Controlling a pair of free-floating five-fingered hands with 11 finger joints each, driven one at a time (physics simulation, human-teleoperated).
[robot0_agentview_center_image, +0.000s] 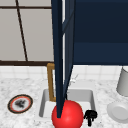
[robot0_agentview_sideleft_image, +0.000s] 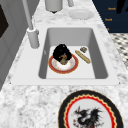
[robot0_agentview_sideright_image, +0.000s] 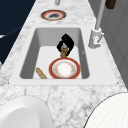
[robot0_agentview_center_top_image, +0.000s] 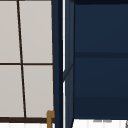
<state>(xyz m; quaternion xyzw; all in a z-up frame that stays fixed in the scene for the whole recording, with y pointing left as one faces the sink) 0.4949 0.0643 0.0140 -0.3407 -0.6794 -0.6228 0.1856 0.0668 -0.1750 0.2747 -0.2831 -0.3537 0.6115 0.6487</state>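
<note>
On the surface at the left we see a patterned plate (robot0_agentview_center_image: 20, 103), close beside the sink (robot0_agentview_center_image: 44, 105). An open dark door (robot0_agentview_center_image: 59, 62) hangs in front of the sink, with a red ball (robot0_agentview_center_image: 71, 116) at its foot. Just right of the ball a black hand (robot0_agentview_center_image: 90, 115) shows, fingers pointing down; we cannot tell how far open it is. Further right a white plate (robot0_agentview_center_image: 118, 112) and a grey pot (robot0_agentview_center_image: 123, 82) stand on the surface.

In the side views a hand (robot0_agentview_sideleft_image: 62, 52) (robot0_agentview_sideright_image: 65, 44) hovers in the sink, fingers curled round a small brown piece (robot0_agentview_sideright_image: 64, 53) above a red-rimmed plate (robot0_agentview_sideleft_image: 63, 65). A stick (robot0_agentview_sideleft_image: 82, 56) lies just beside that plate. We cannot tell which hand it is.
</note>
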